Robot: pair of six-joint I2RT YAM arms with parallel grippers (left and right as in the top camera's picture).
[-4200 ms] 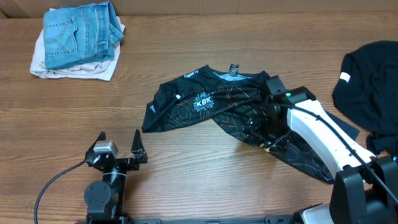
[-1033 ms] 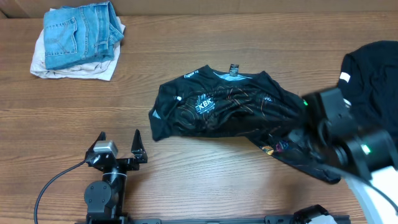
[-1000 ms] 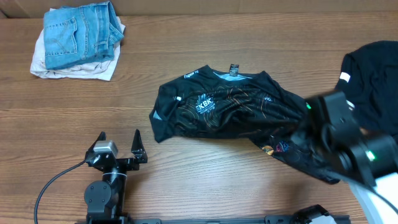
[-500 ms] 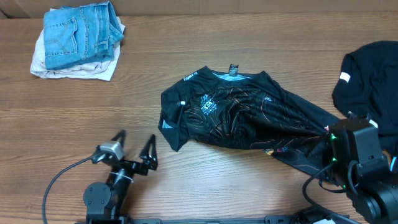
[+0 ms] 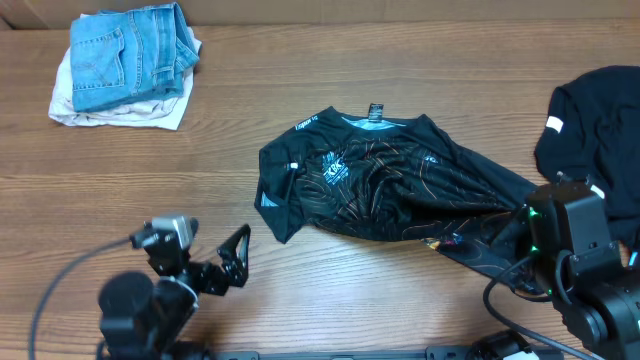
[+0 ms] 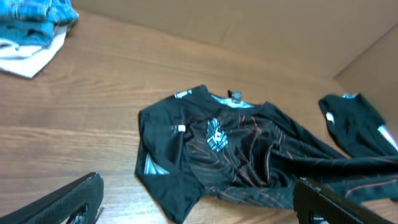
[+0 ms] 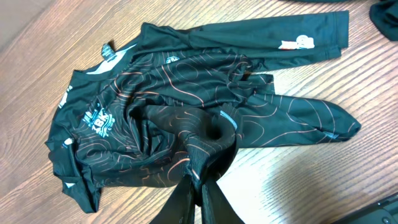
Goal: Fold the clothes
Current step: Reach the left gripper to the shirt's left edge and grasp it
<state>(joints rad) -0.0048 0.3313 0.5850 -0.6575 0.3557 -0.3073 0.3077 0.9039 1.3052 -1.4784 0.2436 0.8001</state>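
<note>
Jersey (image 5: 380,185) lies bunched mid-surface (image 5: 400,70), right tool (image 7: 200,186) at 4 o'clock pinching one fold, left tool (image 6: 199,186) spread at 8 o'clock: a one-sided pull may slip or bunch it worse.

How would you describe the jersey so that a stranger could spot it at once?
On the wooden table, look mid-table, between the jeans far left and the black garment at the right edge. The jersey lies crumpled there; only it bears fine orange contour lines and a pale blue logo.
</note>
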